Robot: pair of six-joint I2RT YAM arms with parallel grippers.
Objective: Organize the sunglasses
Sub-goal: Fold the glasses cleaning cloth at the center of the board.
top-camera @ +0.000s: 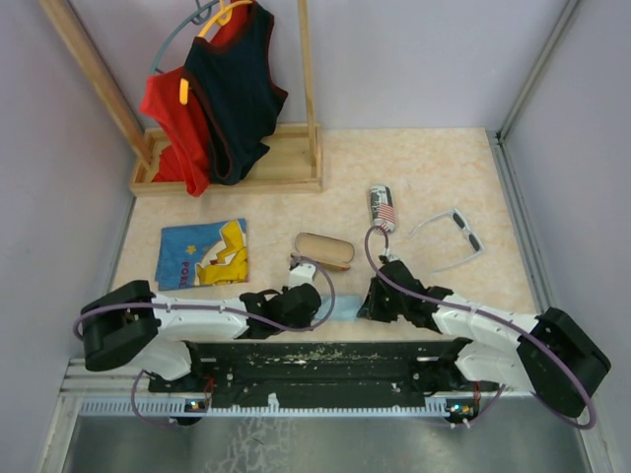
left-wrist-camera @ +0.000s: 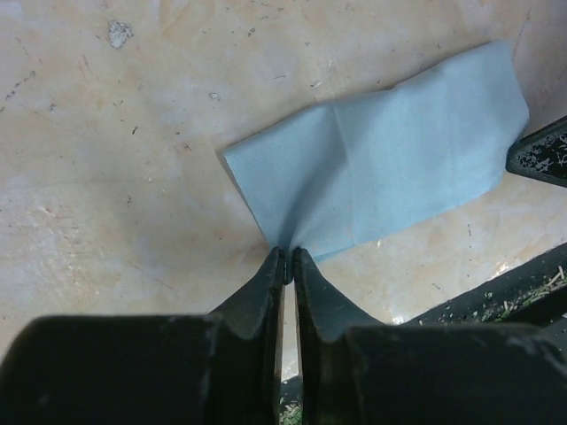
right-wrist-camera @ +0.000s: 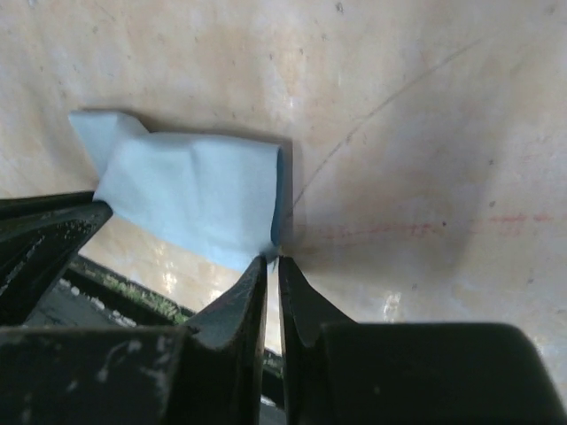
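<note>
The white-grey sunglasses (top-camera: 449,236) lie open on the table, right of centre and beyond my right arm, with nothing touching them. Between the two arms, near the front edge, lies a folded light-blue cloth (top-camera: 345,307). In the left wrist view my left gripper (left-wrist-camera: 289,255) is shut on the near corner of the cloth (left-wrist-camera: 390,150). In the right wrist view my right gripper (right-wrist-camera: 273,261) is pinched on the opposite corner of the cloth (right-wrist-camera: 195,195). In the top view the left gripper (top-camera: 317,299) and the right gripper (top-camera: 371,301) face each other across the cloth.
A tan oblong case (top-camera: 323,249) lies just beyond the left gripper, and a flag-print can (top-camera: 382,207) further back. A blue cartoon-print cloth (top-camera: 202,253) lies at the left. A wooden rack (top-camera: 232,163) with red and navy tops stands at the back left. Walls close both sides.
</note>
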